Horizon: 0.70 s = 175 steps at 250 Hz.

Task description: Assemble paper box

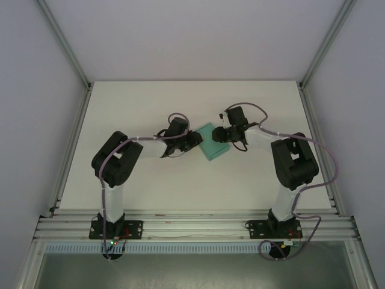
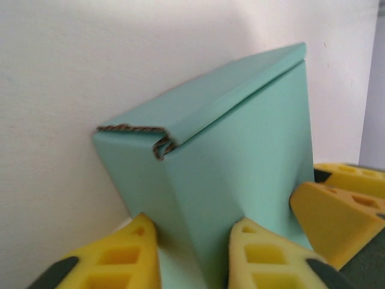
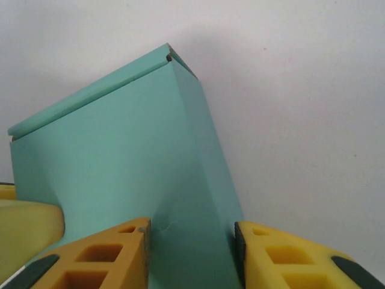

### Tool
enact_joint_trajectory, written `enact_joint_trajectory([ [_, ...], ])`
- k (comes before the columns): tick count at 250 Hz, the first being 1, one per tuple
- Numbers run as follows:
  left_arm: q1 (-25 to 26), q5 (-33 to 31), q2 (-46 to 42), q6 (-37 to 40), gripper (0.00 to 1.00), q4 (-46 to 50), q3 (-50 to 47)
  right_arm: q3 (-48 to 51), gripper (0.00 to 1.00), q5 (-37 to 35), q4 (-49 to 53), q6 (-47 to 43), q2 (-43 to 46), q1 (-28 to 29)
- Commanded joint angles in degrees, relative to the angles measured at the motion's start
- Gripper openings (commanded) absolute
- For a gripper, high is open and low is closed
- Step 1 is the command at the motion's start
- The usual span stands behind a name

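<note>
The paper box is a small teal-green closed box lying in the middle of the table, between the two grippers. In the left wrist view the box shows a corrugated raw edge at its upper left corner. My left gripper straddles one of the box's vertical corners, with both yellow fingertips pressed against its faces. From the other side, my right gripper clamps the narrow end of the box, and the card is slightly dented beside its left finger. From above, the left gripper and right gripper meet the box from opposite sides.
The white table is bordered by aluminium frame rails on the left and right, with white walls behind. The right arm's fingers show at the edge of the left wrist view.
</note>
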<state>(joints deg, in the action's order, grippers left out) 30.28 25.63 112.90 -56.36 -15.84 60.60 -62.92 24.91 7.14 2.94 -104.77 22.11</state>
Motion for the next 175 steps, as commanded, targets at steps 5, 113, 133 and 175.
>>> enact_joint_trajectory([
  [5,5.40,0.73,6.04,-3.05,0.18,8.00,1.68,2.12,0.32,12.67,1.26,1.05,-5.39,3.83],
  [113,5.75,-0.54,5.14,-1.03,0.32,11.33,2.20,4.66,0.27,7.47,1.88,4.01,-3.77,4.05],
  [133,5.75,-0.82,3.14,0.78,0.48,13.19,2.24,4.54,0.25,4.82,3.26,4.54,-3.59,4.00],
  [175,5.75,-1.88,-1.15,2.56,0.64,14.86,1.11,5.21,0.24,-0.86,5.10,5.91,-2.42,4.06],
])
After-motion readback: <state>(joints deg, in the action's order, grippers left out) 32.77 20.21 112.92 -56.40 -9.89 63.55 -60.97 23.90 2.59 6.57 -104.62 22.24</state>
